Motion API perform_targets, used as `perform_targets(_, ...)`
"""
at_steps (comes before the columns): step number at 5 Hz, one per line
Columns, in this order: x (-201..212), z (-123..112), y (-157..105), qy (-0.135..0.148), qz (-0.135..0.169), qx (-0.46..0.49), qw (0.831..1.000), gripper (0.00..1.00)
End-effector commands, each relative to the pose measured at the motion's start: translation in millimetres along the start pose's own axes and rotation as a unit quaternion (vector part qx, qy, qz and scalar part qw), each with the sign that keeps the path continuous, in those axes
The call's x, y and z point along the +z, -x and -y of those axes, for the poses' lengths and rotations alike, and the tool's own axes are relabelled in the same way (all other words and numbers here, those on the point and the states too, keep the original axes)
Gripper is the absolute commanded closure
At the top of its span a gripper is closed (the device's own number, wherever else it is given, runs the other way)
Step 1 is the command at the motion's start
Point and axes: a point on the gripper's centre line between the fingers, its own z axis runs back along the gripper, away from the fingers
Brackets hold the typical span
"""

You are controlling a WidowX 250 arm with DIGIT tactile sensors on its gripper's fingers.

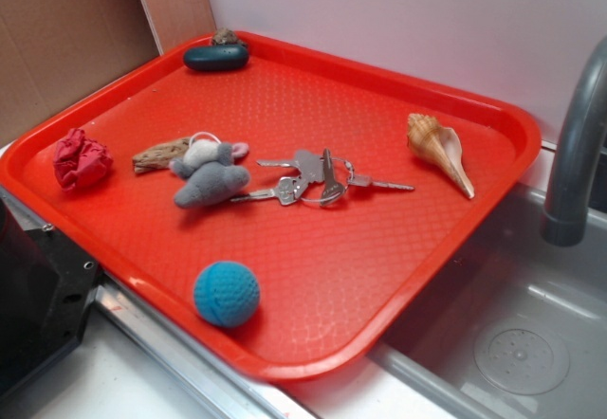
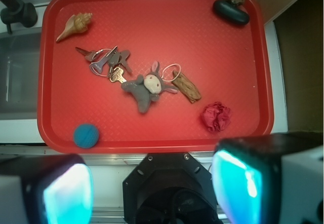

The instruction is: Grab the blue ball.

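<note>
The blue ball (image 1: pixel 227 293) (image 2: pixel 86 135), small, teal-blue and knitted, lies alone in the near corner of the red tray (image 1: pixel 360 267) (image 2: pixel 202 41), close to its rim. My gripper (image 2: pixel 152 188) shows only in the wrist view. It is high above, set back over the robot base (image 2: pixel 172 188), and stands open. Its cyan pads (image 2: pixel 68 193) are wide apart with nothing between them. The ball is well ahead of the left finger and apart from it.
On the tray lie a grey plush mouse (image 1: pixel 211 174), keys (image 1: pixel 308 180), a shell (image 1: pixel 438 146), a wood piece (image 1: pixel 159 155), a red crumpled lump (image 1: pixel 81 160) and a dark pebble (image 1: pixel 216 56). A sink (image 1: pixel 512 324) and faucet (image 1: pixel 574 154) are at the right.
</note>
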Motion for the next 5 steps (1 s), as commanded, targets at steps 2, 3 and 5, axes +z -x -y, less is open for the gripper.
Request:
perform_targets(2,-51.3,42.9,5.6,0.007,-0.035,-0.010,0.999,0.00)
perform_targets(3,-103.1,65.7,15.8,-0.012,-0.048,-0.025,0.998,0.00)
perform_targets(5,-161.5,83.4,26.4,-0.014,-0.058,-0.050,0.997,0.00)
